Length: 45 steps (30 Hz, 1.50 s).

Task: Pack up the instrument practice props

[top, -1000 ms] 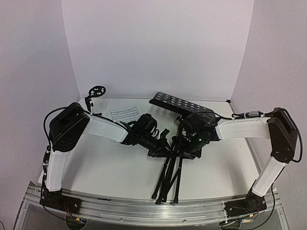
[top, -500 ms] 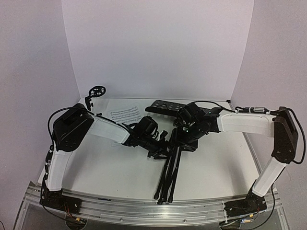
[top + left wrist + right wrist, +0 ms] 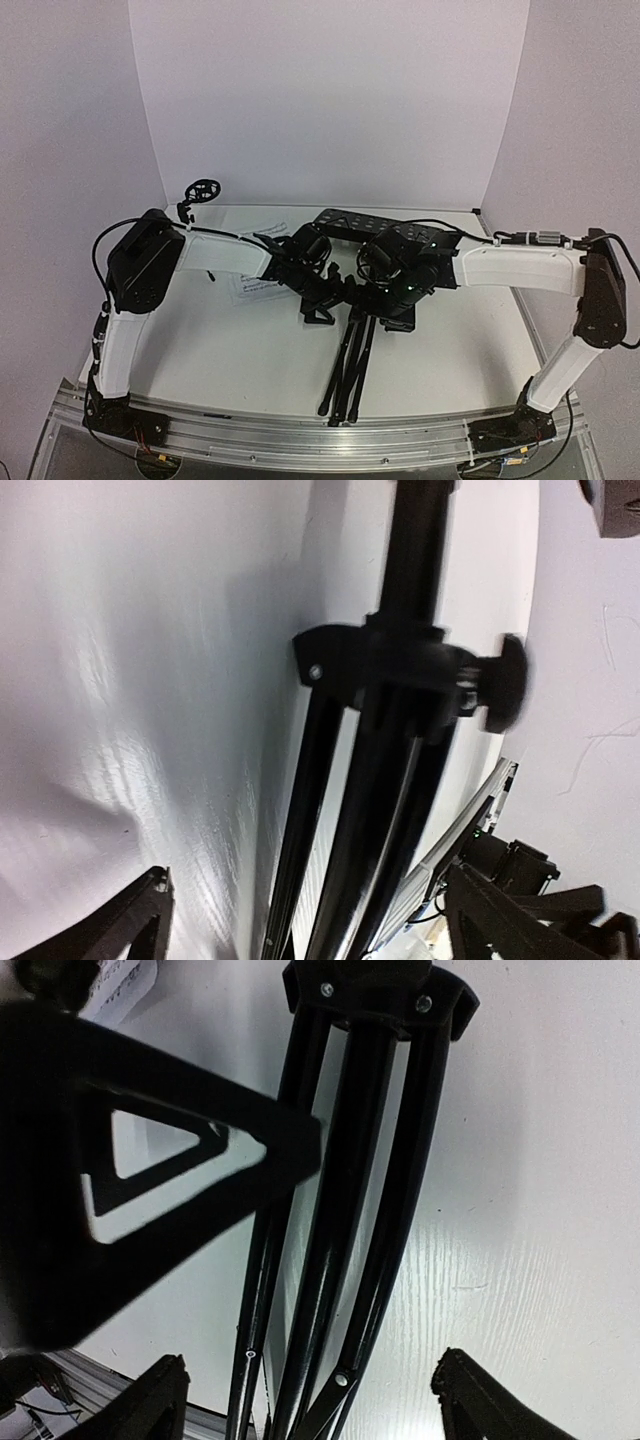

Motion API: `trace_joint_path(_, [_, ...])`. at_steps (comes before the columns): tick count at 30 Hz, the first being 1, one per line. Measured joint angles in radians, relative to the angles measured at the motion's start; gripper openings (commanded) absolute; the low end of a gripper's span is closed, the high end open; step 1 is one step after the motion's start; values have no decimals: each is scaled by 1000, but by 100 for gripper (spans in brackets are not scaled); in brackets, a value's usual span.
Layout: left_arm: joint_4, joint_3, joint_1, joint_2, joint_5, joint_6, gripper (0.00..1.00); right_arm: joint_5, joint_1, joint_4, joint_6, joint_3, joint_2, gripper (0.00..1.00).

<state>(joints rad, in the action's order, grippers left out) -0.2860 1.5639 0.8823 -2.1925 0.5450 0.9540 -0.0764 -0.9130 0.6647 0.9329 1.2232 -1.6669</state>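
Observation:
The black music stand [image 3: 348, 362] lies flat on the white table [image 3: 470, 340], its folded legs pointing at the near edge and its perforated desk [image 3: 372, 223] at the back. My left gripper [image 3: 322, 305] and right gripper [image 3: 396, 314] hover side by side over its shaft, both open. In the left wrist view the left gripper [image 3: 320, 925] straddles the legs [image 3: 345, 810] below the knobbed collar [image 3: 400, 670] without touching them. The right gripper [image 3: 315, 1400] likewise stands wide around the legs [image 3: 345, 1220]. White sheet-music pages [image 3: 252, 287] lie under the left arm. A small black mic stand [image 3: 198, 196] is at the back left.
White walls close the table at the back and on both sides. An aluminium rail [image 3: 300, 432] runs along the near edge. A finger of the left gripper [image 3: 150, 1190] crosses the right wrist view close to the legs.
Both grippers have opened and let go of the music stand. Its desk has dropped flat onto the table, and both arms have shifted slightly over the shaft.

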Motion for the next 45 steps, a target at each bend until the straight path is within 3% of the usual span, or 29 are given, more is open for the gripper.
trace_joint_path(13, [-223,23,-138,210,-77,-134,99,-38,-18,5,14,72,-167,89])
trace_joint_path(22, [-256,-101,-199,368,-68,-239,98,-93,-17,13,-53,117,-269,55])
trace_joint_path(28, [-248,-252,-207,503,-93,-377,96,-87,-3,21,-74,118,-262,48])
trace_joint_path(39, [-38,-797,-212,1084,-270,-674,97,-21,49,17,-208,86,-235,53])
trace_joint_path(45, [73,-917,-323,1159,-337,-790,99,-4,64,15,-305,83,-232,79])
